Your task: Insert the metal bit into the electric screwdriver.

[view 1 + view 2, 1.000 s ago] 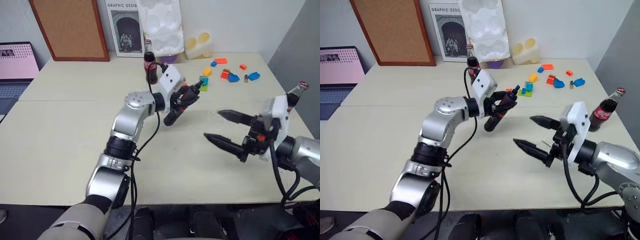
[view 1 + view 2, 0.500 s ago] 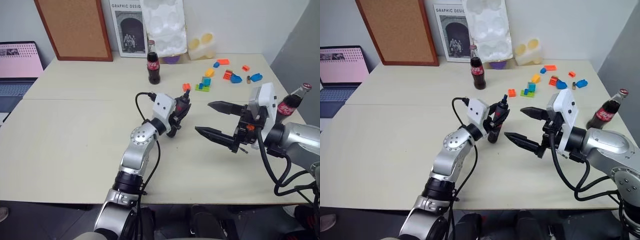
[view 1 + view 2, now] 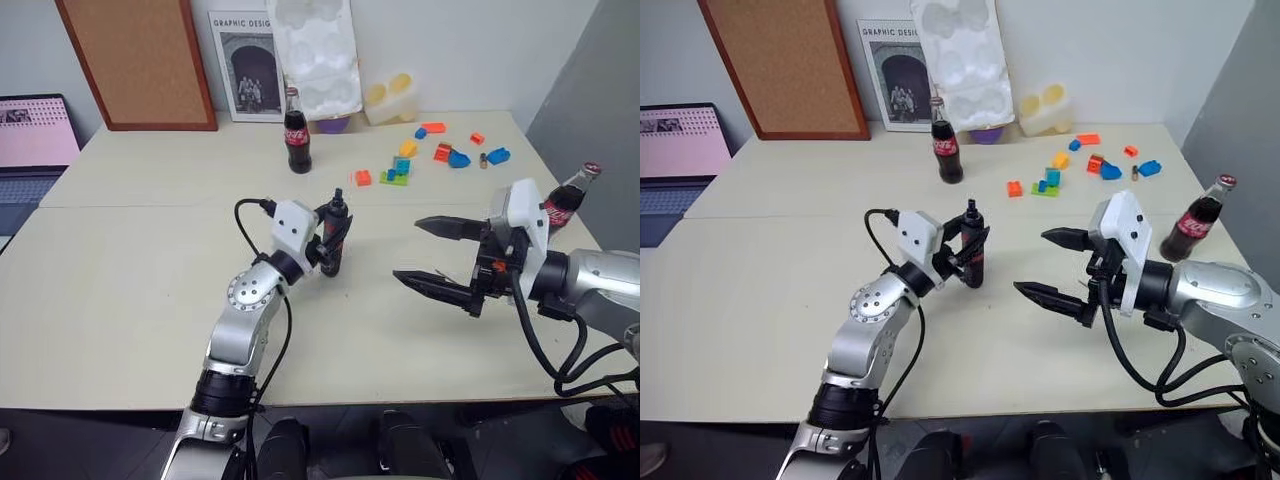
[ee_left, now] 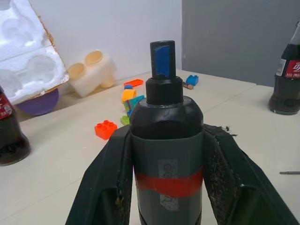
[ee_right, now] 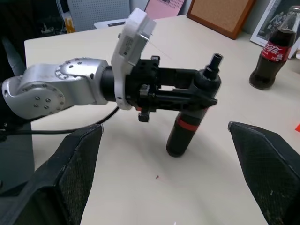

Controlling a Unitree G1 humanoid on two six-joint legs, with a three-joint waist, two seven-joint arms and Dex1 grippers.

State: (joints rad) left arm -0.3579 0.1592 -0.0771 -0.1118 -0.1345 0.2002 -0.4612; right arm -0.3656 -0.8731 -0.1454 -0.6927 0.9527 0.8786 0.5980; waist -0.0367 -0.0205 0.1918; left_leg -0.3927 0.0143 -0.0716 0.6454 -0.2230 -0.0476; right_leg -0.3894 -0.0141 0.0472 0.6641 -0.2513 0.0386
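The left gripper (image 3: 325, 240) is clamped on the electric screwdriver (image 3: 973, 256), upright w/ tip up, while the right gripper (image 3: 432, 255) beside it gapes empty (bit not fetched), so next it needs the metal bit (image 4: 289, 173).

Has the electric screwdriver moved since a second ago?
Yes. The left gripper has carried the electric screwdriver back toward the robot, farther from the upright cola bottle at the table's far side.

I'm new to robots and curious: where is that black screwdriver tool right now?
The electric screwdriver stands upright mid-table, clamped in the left gripper, with the open right gripper just beside it.
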